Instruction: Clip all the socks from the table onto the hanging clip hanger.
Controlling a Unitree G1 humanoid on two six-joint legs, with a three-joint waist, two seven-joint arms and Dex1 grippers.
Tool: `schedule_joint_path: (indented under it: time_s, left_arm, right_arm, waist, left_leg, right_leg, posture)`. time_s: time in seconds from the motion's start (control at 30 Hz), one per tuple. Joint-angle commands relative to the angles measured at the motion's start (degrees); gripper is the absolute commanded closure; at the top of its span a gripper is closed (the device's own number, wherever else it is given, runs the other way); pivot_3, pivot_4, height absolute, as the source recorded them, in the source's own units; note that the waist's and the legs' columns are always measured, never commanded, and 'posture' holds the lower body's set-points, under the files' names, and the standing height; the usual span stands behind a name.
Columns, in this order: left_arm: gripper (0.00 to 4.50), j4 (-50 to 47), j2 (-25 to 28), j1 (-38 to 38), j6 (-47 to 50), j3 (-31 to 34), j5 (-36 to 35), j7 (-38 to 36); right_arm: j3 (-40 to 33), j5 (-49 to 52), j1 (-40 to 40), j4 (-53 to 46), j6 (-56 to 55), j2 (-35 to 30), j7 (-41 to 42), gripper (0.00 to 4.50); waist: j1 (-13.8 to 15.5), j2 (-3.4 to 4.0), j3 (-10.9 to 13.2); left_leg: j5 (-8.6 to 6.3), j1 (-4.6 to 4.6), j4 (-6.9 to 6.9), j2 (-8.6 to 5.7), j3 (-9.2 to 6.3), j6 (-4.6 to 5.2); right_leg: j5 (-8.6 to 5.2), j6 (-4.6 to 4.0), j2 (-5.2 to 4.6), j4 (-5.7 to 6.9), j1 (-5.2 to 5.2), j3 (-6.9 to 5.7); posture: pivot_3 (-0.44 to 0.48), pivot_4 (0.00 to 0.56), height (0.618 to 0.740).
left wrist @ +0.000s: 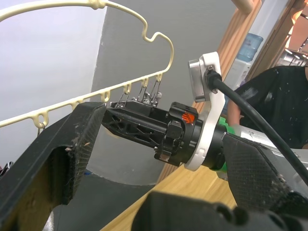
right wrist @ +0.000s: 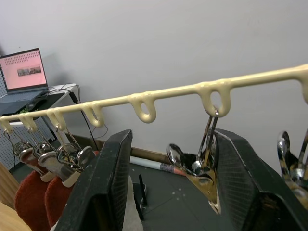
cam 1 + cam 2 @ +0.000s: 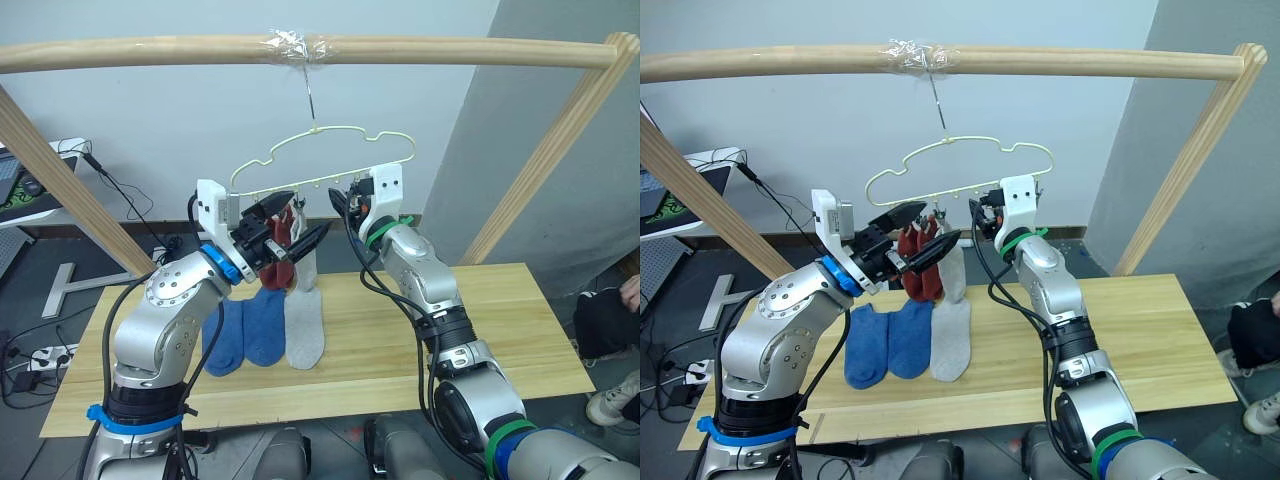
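Pale yellow wire forms the clip hanger (image 3: 325,160), hooked on a wooden pole (image 3: 300,50) above the desk (image 3: 500,330). Two rust red socks (image 3: 920,262) and a light grey sock (image 3: 953,268) hang from its clips. Two blue socks (image 3: 245,330) and another grey sock (image 3: 305,330) lie side by side on the desk below.

Both arms are raised and bent at the elbow, wrists at hanger height. The left gripper (image 3: 925,238) points toward the hanging socks, its jaws spread wide and holding nothing. The right gripper (image 2: 178,187) reaches in from the other side, jaws open around an empty metal clip (image 2: 204,166) without touching it.
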Motion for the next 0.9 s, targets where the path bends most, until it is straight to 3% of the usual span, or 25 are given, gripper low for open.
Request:
schedule_joint_path:
  time_s: [0.03, 0.23, 0.33, 0.47, 0.57, 0.77, 0.9]
  left_arm:
    - [0.00, -1.5, -0.1, -0.3, -1.3, 0.7, 0.1, 0.3]
    - [0.00, -1.8, -0.1, -0.3, -1.2, 0.7, 0.0, 0.6]
    - [0.00, -1.7, -0.2, -0.6, -1.1, 0.6, 0.0, 0.7]
    - [0.00, -1.7, -0.1, -0.8, -1.0, 0.6, 0.0, 1.0]
    - [0.00, -1.7, 0.0, -0.5, -1.0, 0.4, 0.0, 1.1]
    - [0.00, -2.2, 0.6, 3.9, 0.3, -1.4, 0.5, 0.2]
    - [0.00, 2.1, 1.1, 9.0, -3.3, -4.7, 8.6, 2.7]
  right_arm:
    - [-0.3, 0.2, -1.4, -0.9, -1.3, 0.2, 0.2, 1.92]
    - [-0.5, 0.4, -1.4, -0.9, -1.4, 0.2, 0.3, 1.92]
    - [-0.6, 0.5, -1.4, -0.8, -1.3, 0.1, 0.5, 2.47]
    - [-0.6, 0.6, -1.4, -0.6, -1.4, 0.0, 0.7, 3.82]
    - [-0.6, 0.6, -1.4, -0.3, -1.5, -0.1, 0.8, 4.48]
    - [-0.8, 0.9, -1.1, -0.6, -1.3, -1.0, 1.6, 4.48]
    - [-1.1, 1.4, -0.6, -1.6, -0.1, -2.4, 2.5, 4.48]
  waist:
    - [0.0, 0.00, 0.0]
    - [0.0, 0.01, 0.0]
    - [0.0, 0.01, 0.0]
    - [0.0, 0.01, 0.0]
    - [0.0, 0.02, 0.0]
    - [-0.1, 0.04, 0.0]
    - [-0.1, 0.11, 0.1]
  left_leg:
    - [0.00, 0.00, 0.00, 0.00, 0.00, 0.00]
    - [0.00, 0.00, 0.00, 0.00, -0.01, 0.00]
    - [0.00, 0.00, 0.00, 0.00, -0.02, 0.00]
    - [0.00, 0.00, 0.00, 0.00, -0.02, 0.00]
    - [0.00, 0.00, 0.00, 0.00, -0.02, 0.00]
    - [0.00, 0.01, -0.01, 0.01, -0.03, 0.01]
    - [-0.01, 0.02, -0.03, 0.00, -0.05, 0.01]
  right_leg:
    - [0.00, 0.00, 0.00, 0.00, 0.00, 0.00]
    - [0.00, 0.00, 0.00, 0.00, 0.00, 0.00]
    - [0.00, 0.00, 0.00, 0.00, 0.00, 0.00]
    - [0.00, 0.01, 0.00, 0.00, 0.00, 0.00]
    - [0.00, 0.01, 0.00, 0.00, 0.00, 0.00]
    - [-0.01, 0.01, 0.00, -0.01, 0.00, 0.03]
    - [-0.01, 0.01, 0.00, -0.02, -0.01, 0.07]
  posture:
    - [0.103, 0.163, 0.740]
    - [0.103, 0.168, 0.740]
    - [0.104, 0.170, 0.740]
    - [0.105, 0.171, 0.740]
    - [0.105, 0.171, 0.740]
    - [0.104, 0.174, 0.740]
    - [0.098, 0.177, 0.740]
